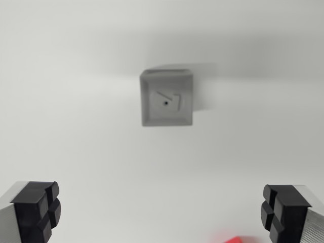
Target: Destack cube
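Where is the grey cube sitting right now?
In the wrist view, the grey cube rests on the white surface just above centre, well beyond the open jaws and clear of both; a red object peeks in at the bottom edge, right of centre.

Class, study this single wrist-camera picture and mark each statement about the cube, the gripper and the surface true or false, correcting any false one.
1. A grey cube sits on the white surface. True.
2. The gripper is shut on the cube. False: its fingers stand wide apart at the bottom corners, nothing between them.
3. The cube's top face carries a recessed marking with a small dark dot. True.
4. The finger pads are white. False: they are black.
5. A red thing shows at the bottom edge. True.
6. The cube touches a finger. False: it lies clear of both.
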